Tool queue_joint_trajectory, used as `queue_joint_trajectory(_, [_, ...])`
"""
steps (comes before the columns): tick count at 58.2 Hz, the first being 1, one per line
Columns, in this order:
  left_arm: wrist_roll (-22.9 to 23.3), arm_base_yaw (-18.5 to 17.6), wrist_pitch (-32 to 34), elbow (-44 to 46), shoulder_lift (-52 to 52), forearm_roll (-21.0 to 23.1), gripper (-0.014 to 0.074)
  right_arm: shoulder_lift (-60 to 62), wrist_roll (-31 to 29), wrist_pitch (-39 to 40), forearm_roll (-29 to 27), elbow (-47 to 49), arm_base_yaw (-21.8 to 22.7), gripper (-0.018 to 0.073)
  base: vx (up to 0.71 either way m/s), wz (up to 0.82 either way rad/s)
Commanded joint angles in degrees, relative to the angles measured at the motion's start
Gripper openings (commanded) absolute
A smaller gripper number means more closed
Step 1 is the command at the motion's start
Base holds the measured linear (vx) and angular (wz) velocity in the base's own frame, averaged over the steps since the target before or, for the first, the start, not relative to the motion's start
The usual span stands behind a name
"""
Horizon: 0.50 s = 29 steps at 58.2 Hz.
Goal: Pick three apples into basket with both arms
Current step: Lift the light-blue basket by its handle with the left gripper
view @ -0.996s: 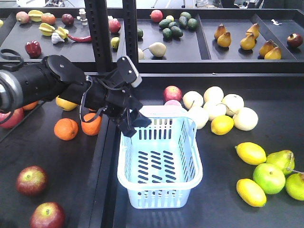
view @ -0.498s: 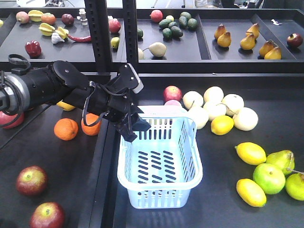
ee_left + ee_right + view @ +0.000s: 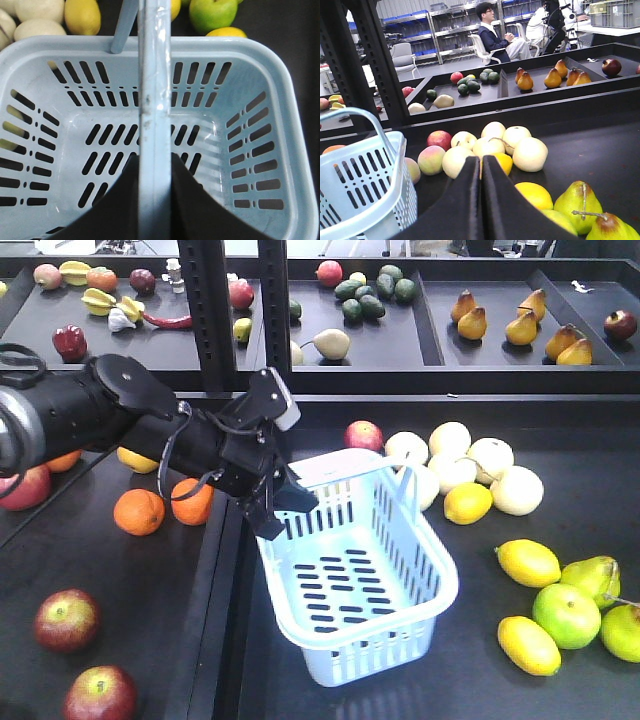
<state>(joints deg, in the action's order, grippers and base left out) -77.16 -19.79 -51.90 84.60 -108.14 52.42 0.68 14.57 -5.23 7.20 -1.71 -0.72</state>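
Observation:
My left gripper [image 3: 276,506] is shut on the handle [image 3: 155,100] of the pale blue slotted basket [image 3: 436,570]; the handle passes between the jaws [image 3: 155,165]. The basket is empty, tilted, with its left side raised off the black table. Two red apples [image 3: 67,620] [image 3: 100,695] lie at the front left, and one [image 3: 364,434] lies behind the basket. Another red apple [image 3: 22,487] shows partly under my left arm. My right gripper [image 3: 481,160] is shut and empty, low over the table right of the basket [image 3: 360,170], facing the far apple [image 3: 440,139]. It is out of the front view.
Oranges [image 3: 139,511] lie under my left arm. Pale round fruits [image 3: 470,465], lemons [image 3: 528,562] and green pears [image 3: 567,614] lie right of the basket. Peaches [image 3: 431,159] sit by the basket's far side. A black post [image 3: 212,310] and a raised shelf of fruit stand behind.
My left gripper has moved the basket by its handle. The basket has tilted and its front end has swung to the right. The right gripper has not moved.

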Motion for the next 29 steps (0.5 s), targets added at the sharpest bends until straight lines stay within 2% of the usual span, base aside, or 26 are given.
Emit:
queue_joint_trajectory(1, [0.3, -0.4, -1.6, 1.9, 6.0, 6.2, -0.0008, 0.6, -0.4, 4.3, 0.6, -0.7, 0.2, -0.0005, 0.0, 0.0])
queue_joint_trajectory(6, [1.0, -0.4, -3.1, 1.9, 8.0, 6.9, -0.0008, 0.6, -0.4, 4.3, 0.6, -0.7, 0.2, -0.0005, 0.0, 0.0])
queue_joint_trajectory(12, [4.4, -0.4, -4.4, 1.9, 10.7, 6.8, -0.0008, 0.6, -0.4, 4.3, 0.6, -0.7, 0.2, -0.0005, 0.0, 0.0])
queue_joint_trajectory(24, [12.3, -0.4, -6.8, 1.9, 16.1, 6.7, -0.0008, 0.6, -0.4, 4.3, 0.6, -0.7, 0.2, -0.0005, 0.0, 0.0])
queue_joint_trajectory(29, [17.1, -0.4, -8.6, 1.9, 17.8, 6.5, -0.0008, 0.6, -0.4, 4.3, 0.6, -0.7, 0.2, -0.0005, 0.0, 0.0])
